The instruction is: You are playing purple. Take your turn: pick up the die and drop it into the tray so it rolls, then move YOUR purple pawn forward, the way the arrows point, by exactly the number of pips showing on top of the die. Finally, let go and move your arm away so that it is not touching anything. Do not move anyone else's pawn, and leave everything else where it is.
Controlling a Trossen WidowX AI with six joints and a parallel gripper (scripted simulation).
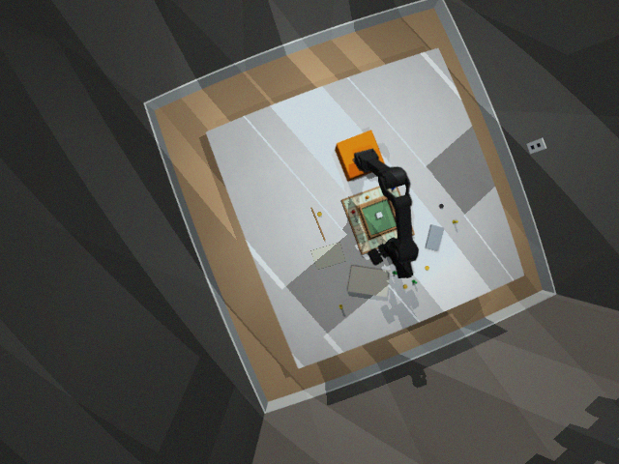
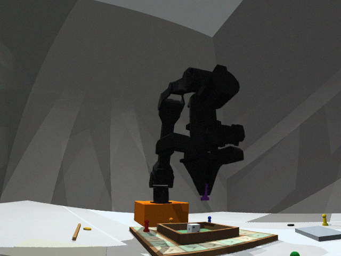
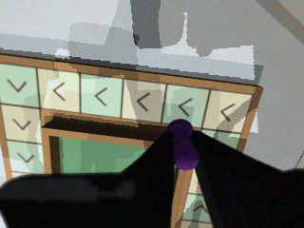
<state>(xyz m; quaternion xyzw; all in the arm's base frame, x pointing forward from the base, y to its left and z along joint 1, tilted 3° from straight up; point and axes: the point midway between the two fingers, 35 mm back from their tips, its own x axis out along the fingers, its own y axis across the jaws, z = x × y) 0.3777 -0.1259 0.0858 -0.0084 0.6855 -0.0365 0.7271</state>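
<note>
My gripper (image 2: 205, 192) (image 3: 181, 139) is shut on the purple pawn (image 2: 204, 197) (image 3: 186, 159). It holds the pawn upright, well above the board (image 2: 212, 245) (image 3: 101, 96). In the wrist view the pawn appears over the tray's corner, near the board's arrowed corner squares. The white die (image 1: 379, 215) (image 2: 193, 228) lies in the wooden tray (image 2: 209, 237) (image 3: 106, 137) with the green floor; its top pips are too small to read. A red pawn (image 1: 353, 212) (image 2: 146, 225), an orange pawn (image 1: 367, 197) (image 2: 171, 220) and a blue pawn (image 2: 209, 218) stand on the board.
The arm's orange base (image 1: 354, 145) (image 2: 161, 213) stands behind the board. A blue-grey slab (image 1: 433, 237) (image 2: 318, 232), a wooden stick (image 1: 317, 223) (image 2: 76, 231), a grey-beige block (image 1: 368, 280), a green pawn (image 1: 414, 281), yellow pawns and small discs lie or stand around the board.
</note>
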